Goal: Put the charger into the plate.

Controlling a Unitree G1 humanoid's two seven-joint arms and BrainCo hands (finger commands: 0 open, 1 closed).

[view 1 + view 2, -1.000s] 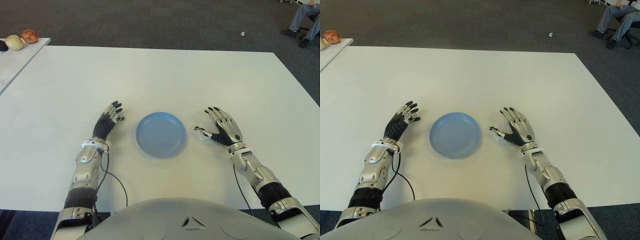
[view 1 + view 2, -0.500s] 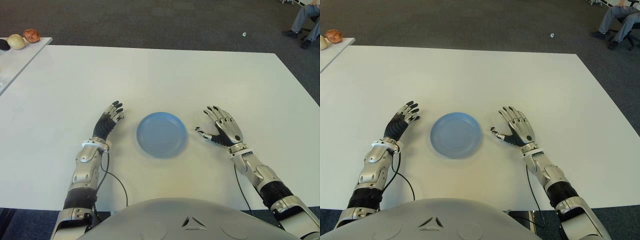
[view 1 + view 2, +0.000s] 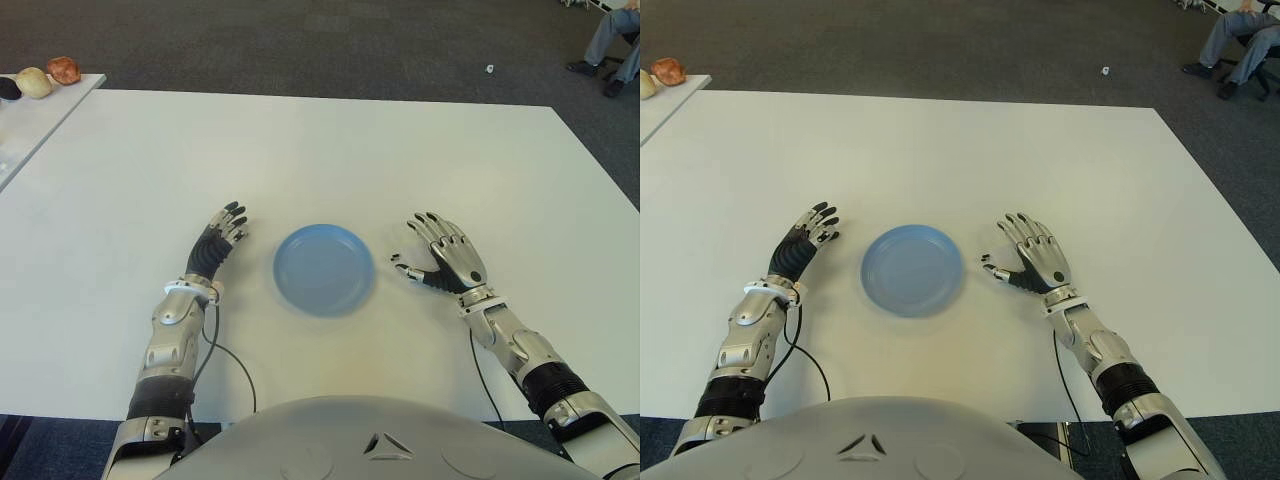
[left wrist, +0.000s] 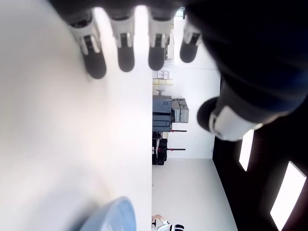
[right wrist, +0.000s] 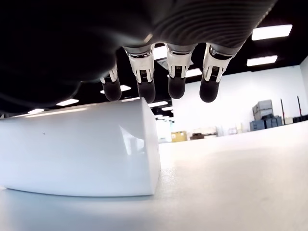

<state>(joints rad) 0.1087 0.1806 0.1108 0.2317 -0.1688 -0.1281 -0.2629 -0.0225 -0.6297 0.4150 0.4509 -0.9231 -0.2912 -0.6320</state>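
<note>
The white charger (image 5: 79, 149) lies on the counter (image 3: 330, 150) directly beneath the right hand (image 3: 447, 262), whose fingers (image 5: 175, 77) hang spread and empty above it, just beside the blue plate (image 3: 323, 269).

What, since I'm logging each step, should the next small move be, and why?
Probably close the right hand on the white charger. The right wrist view shows the charger lying under that hand's spread fingers, not yet grasped. The plate just to the hand's left holds nothing, and the left hand shows open on the plate's other side.
</note>
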